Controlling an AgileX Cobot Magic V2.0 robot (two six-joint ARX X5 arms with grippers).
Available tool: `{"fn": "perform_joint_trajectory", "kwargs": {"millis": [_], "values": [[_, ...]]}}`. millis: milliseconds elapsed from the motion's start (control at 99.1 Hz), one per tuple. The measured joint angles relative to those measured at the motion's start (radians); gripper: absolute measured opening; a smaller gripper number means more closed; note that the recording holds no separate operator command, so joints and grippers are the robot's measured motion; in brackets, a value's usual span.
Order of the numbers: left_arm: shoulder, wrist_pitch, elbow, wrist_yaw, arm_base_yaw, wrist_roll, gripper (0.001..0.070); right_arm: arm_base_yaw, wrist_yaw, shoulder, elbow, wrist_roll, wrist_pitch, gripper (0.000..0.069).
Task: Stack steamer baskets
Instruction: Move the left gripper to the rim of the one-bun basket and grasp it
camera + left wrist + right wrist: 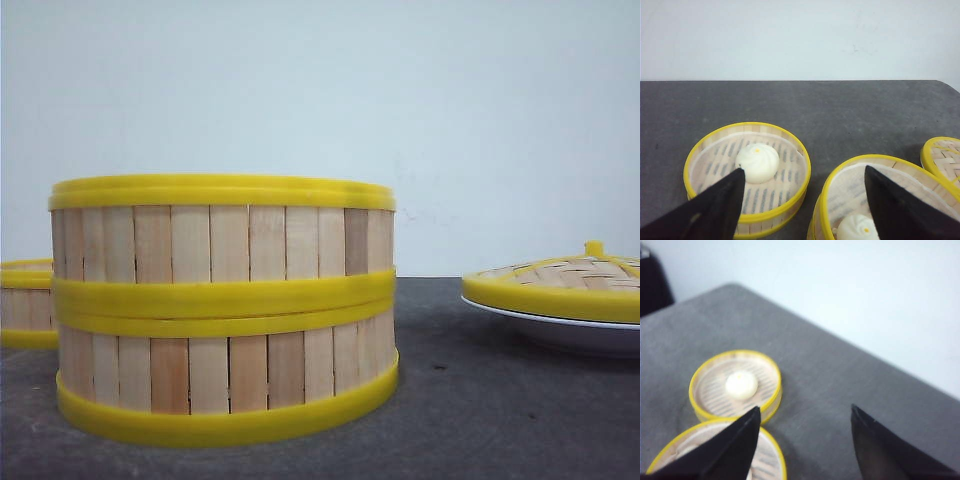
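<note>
Front view showed two steamer baskets stacked (225, 310) on the dark grey table (480, 420), one squarely atop the other. A third steamer basket (25, 303) sat alone at the left edge, close beside the stack. To the right, a domed woven lid (565, 280) rested on a white plate (560, 330).

From the left wrist, the left gripper (802, 200) hung with its jaws spread wide and nothing between them, above the single basket and the stack. Each open basket held a white bun (757, 162).

The right gripper (805, 440) likewise stood spread apart and empty, over bare table beside the baskets.
</note>
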Motion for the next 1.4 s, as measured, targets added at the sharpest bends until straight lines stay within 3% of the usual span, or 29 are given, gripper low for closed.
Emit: {"fn": "perform_joint_trajectory", "kwargs": {"millis": [182, 333, 434, 555, 676, 898, 1140, 1402], "values": [[0.061, 0.027, 0.0, -0.003, 0.0, 0.0, 0.0462, 0.0, 0.045, -0.122, -0.028, 0.0, -0.064, 0.035], [0.126, 0.07, 0.0, -0.011, 0.0, 0.0, 0.0462, 0.0, 0.085, -0.277, -0.201, 0.0, -0.056, 0.035], [0.18, 0.105, 0.0, -0.06, 0.001, 0.0, 0.0457, 0.0, 0.099, -0.389, -0.347, 0.016, -0.032, 0.035], [0.26, 0.132, 0.0, -0.133, 0.007, -0.001, 0.04, 0.0, 0.099, -0.518, -0.517, 0.061, -0.023, 0.035], [0.368, 0.127, 0.021, -0.165, 0.029, 0.0, 0.0386, 0.0, 0.099, -0.608, -0.624, 0.11, -0.035, 0.035], [0.59, 0.103, 0.183, -0.189, 0.09, -0.019, 0.0386, 0.0, 0.1, -0.677, -0.645, 0.158, -0.062, 0.035], [0.849, -0.072, 0.394, -0.19, 0.169, -0.061, 0.0386, 0.0, 0.1, -0.682, -0.645, 0.166, -0.065, 0.035], [1.017, -0.121, 0.439, -0.19, 0.208, -0.096, 0.0386, 0.001, 0.1, -0.682, -0.645, 0.166, -0.065, 0.035]]}}
